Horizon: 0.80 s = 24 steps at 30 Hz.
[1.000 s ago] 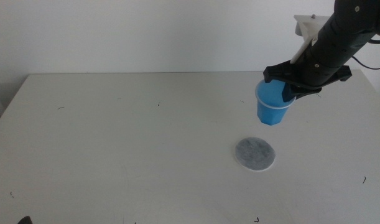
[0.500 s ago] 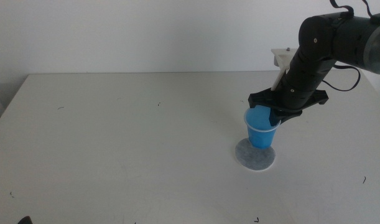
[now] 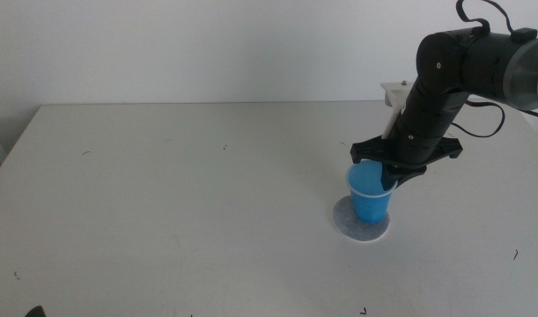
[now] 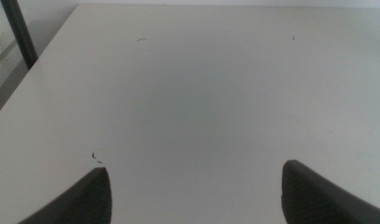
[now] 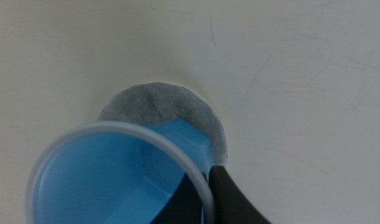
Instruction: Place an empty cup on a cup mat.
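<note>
Right gripper (image 3: 385,179) clamps the upright cup (image 3: 369,195) by its rim, directly over the mat (image 3: 351,226).

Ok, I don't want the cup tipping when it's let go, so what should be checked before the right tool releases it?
1. Cup over the cup mat: ok, the middle view shows it inside the mat's outline.
2. Cup bottom resting flat on the mat: cannot tell, the contact is not clearly visible in either view.
3. Cup upright: ok, its rim looks level in the middle view.
4. Right tool gripping the cup's rim: ok, one jaw is inside and one outside the wall.
5. Cup empty: ok, the right wrist view shows a bare blue interior.
6. Left tool out of the way: ok, it sees only bare table.
</note>
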Tool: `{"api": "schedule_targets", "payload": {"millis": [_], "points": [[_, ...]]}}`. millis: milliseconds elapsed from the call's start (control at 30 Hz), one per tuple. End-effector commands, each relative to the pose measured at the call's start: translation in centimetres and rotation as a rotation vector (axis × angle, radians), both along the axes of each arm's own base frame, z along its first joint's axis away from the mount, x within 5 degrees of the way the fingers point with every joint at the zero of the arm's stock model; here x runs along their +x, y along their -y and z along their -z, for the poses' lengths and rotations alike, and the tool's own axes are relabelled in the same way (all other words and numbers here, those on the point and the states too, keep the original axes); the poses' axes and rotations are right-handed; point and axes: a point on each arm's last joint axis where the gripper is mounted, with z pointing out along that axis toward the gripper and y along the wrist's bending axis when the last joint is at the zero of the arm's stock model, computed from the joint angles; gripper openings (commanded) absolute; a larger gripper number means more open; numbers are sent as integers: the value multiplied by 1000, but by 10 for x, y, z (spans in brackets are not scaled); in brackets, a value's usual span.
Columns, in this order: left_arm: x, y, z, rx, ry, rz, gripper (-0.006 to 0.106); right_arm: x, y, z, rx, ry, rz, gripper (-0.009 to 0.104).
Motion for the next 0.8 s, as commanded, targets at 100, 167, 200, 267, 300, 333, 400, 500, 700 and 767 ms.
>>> {"api": "schedule_targets", "payload": {"millis": [100, 167, 200, 267, 300, 333, 400, 500, 700, 767], "points": [[1, 0, -8, -15, 77, 0, 105, -1, -3, -23, 30, 61, -10, -1], [1, 0, -8, -15, 77, 0, 105, -1, -6, -20, 28, 55, -25, -1], [1, 0, -8, -15, 77, 0, 105, -1, -7, -18, 31, 50, -28, -1], [1, 0, -8, -15, 77, 0, 105, -1, -9, -17, 35, 47, -40, -1], [1, 0, -8, -15, 77, 0, 105, -1, -9, -17, 34, 46, -46, -1], [1, 0, -8, -15, 77, 0, 105, -2, -10, -17, 32, 44, -55, -1], [1, 0, -8, -15, 77, 0, 105, -2, -9, -16, 25, 40, -62, -1], [1, 0, -8, -15, 77, 0, 105, -2, -8, -16, 11, 43, -67, 1], [1, 0, -8, -15, 77, 0, 105, -1, -8, -16, 5, 51, -70, 23], [1, 0, -8, -15, 77, 0, 105, 0, -8, -19, 9, 74, -70, 34]]}}
